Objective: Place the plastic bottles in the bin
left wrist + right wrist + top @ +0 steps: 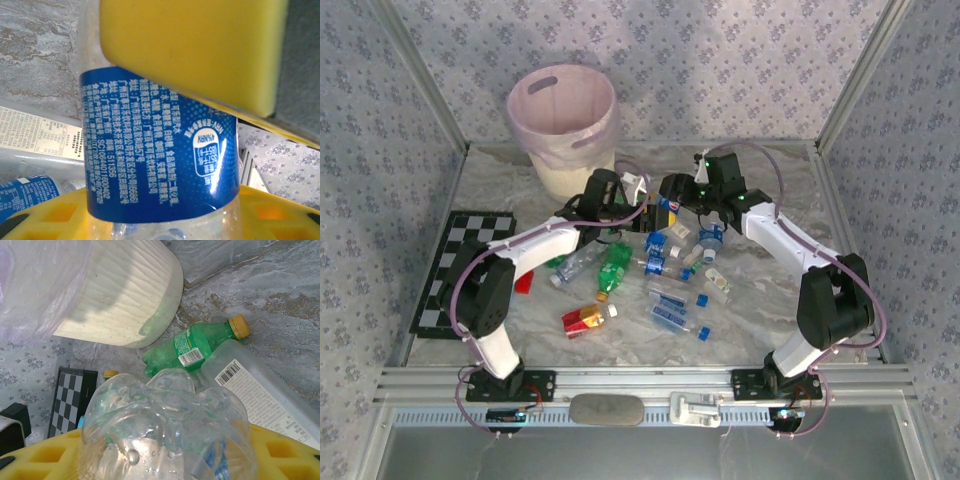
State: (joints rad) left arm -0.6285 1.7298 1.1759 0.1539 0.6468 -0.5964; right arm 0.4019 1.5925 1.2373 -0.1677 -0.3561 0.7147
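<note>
Left gripper (160,145) is clamped on a clear blue-label bottle (150,165). Its yellow pads (190,50) pinch across the label, and the bottle looks lifted over the far middle of the table. Right gripper (682,190) sits just beside it. In its wrist view a clear bottle base (165,430) sits between the two yellow fingers (35,455). Both fingers are in frame, and the jaws are closed on it. Bin (575,160) stands at the far left, near both grippers. Loose bottles (620,265) lie heaped on the table, nearer the arm bases.

Risks:
- The label is slick and the body soft, so the bottle may twist or squirt out as you swing left.
- You can't tell if it's one bottle or two. If both grippers have the same one, pulling apart would tug it loose.
- The wrists are close, so watch for a clash.
- Carry too low and you clip the bin rim.

Hidden: both held bottles' caps, the bin's bottom, anything under the arms.
</note>
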